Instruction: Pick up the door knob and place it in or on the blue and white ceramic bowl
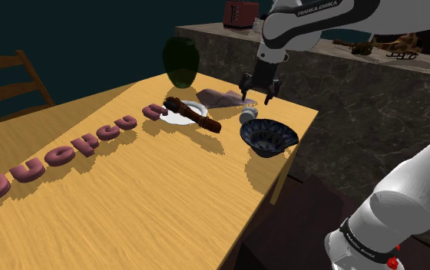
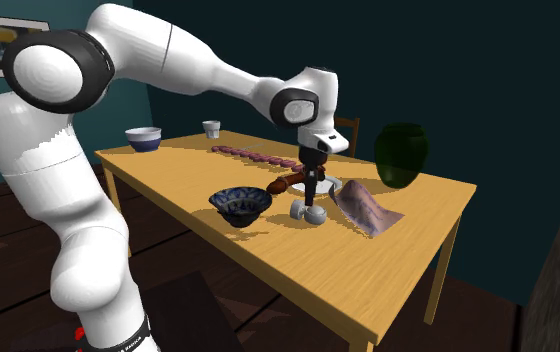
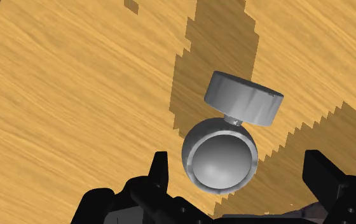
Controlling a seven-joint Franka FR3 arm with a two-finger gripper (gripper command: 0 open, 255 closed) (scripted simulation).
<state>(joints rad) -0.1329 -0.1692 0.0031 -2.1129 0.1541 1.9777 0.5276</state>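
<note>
The grey door knob (image 1: pixel 248 114) lies on its side on the wooden table (image 1: pixel 129 207), a round ball joined to a flat disc (image 3: pixel 243 98). My gripper (image 1: pixel 259 96) hangs open just above it. In the wrist view the ball (image 3: pixel 220 153) sits between the fingertips (image 3: pixel 158 168), nearer to one of them and touched by neither. A dark blue bowl with a pale pattern (image 1: pixel 268 136) stands right beside the knob, near the table edge. In the second exterior view the gripper (image 2: pixel 311 198) is directly over the knob (image 2: pixel 308 211), with the patterned bowl (image 2: pixel 240 205) to its left.
Close behind the knob are a white plate with a brown stick (image 1: pixel 193 113), a purplish cloth (image 1: pixel 219 97) and a dark green vase (image 1: pixel 181 61). A maroon row of letters (image 1: pixel 67 149) runs along the table. A pale bowl with a blue band (image 2: pixel 144 138) and a cup (image 2: pixel 211 128) stand at the far end.
</note>
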